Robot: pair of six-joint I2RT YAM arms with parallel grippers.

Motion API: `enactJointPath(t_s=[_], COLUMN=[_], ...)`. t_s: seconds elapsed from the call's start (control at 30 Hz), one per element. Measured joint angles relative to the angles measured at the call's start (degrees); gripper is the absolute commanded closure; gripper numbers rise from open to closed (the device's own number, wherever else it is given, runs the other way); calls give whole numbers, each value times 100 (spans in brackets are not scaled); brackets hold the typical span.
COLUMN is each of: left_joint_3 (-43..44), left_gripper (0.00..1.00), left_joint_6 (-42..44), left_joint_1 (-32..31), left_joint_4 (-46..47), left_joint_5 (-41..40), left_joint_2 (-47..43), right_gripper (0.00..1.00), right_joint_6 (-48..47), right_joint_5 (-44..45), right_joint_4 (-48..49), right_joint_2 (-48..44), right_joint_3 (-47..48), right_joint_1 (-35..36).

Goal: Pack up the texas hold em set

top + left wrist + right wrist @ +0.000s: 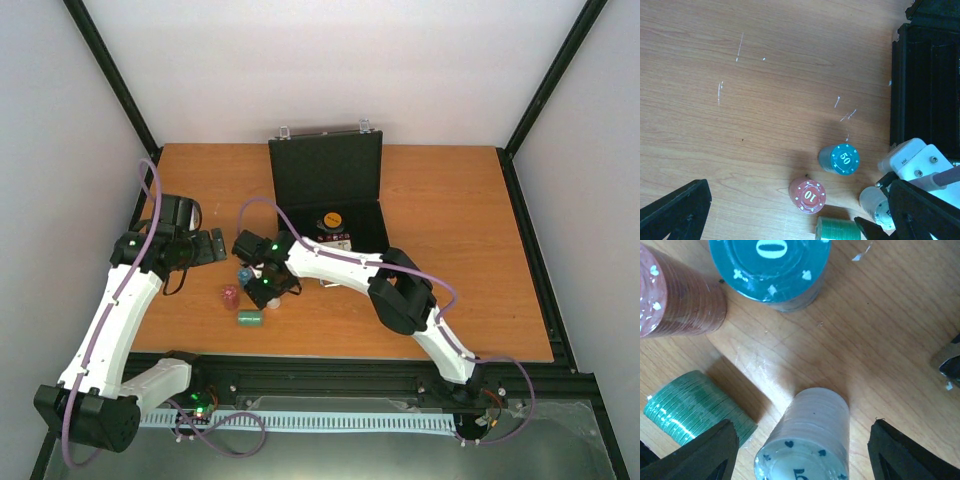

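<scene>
The black briefcase lies open at the back middle of the table, with an orange disc and red dice in its base. The blue, red and white chip stacks stand upright. The green stack lies on its side. My right gripper is open, with one finger on either side of the white stack and neither touching it. My left gripper is open and empty above the table, left of the chips. I see no clear disc.
The briefcase's edge shows at the right of the left wrist view, with the right arm's white wrist beside the chips. Black frame posts stand at the table's back corners.
</scene>
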Motion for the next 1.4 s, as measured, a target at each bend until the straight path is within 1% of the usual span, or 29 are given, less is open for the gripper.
enactJointPath(t_s=[0.1, 0.13, 0.2, 0.23, 0.27, 0.47, 0.67, 0.8, 0.9, 1.03, 1.1, 1.23, 1.33, 1.4], left_joint_3=[0, 2, 0, 0, 0, 0, 0, 0, 0, -7, -17, -55, -68, -74], left_gripper=[0, 0, 0, 0, 0, 0, 0, 0, 0, 0, 0, 0, 0, 0], left_joint_6=[0, 0, 0, 0, 0, 2, 2, 4, 4, 4, 7, 7, 7, 7], left_joint_1=[0, 0, 0, 0, 0, 0, 0, 0, 0, 0, 0, 0, 0, 0], left_joint_4=[2, 2, 2, 2, 2, 2, 2, 7, 9, 31, 61, 140, 144, 157], left_joint_5=[2, 4, 7, 11, 20, 24, 22, 26, 33, 59, 85, 155, 177, 188], left_joint_2=[-4, -4, -4, -4, -4, -4, -4, 0, 24, 52, 76, 160, 208, 232], right_gripper=[30, 37, 61, 71, 74, 79, 80, 81, 81, 82, 82, 83, 83, 83], right_joint_6=[2, 4, 4, 4, 20, 61, 61, 66, 120, 227, 234, 98, -138, -317], right_joint_5=[4, 15, 48, 68, 98, 227, 455, 754, 973, 1506, 1849, 2345, 2479, 2498], right_joint_4=[-7, -17, -46, -48, -57, -120, -201, -334, -291, -70, 127, 820, 1502, 1843], right_joint_2=[0, 0, 0, 0, 0, 0, -188, -782, -1510, -2492, -2787, -2986, -2988, -2988], right_joint_3=[-24, -33, -37, -37, -37, -35, -155, -341, -529, -1054, -1399, -2350, -3104, -3401], right_joint_1=[44, 57, 74, 79, 83, 85, 85, 37, -94, -542, -861, -1539, -1969, -2201])
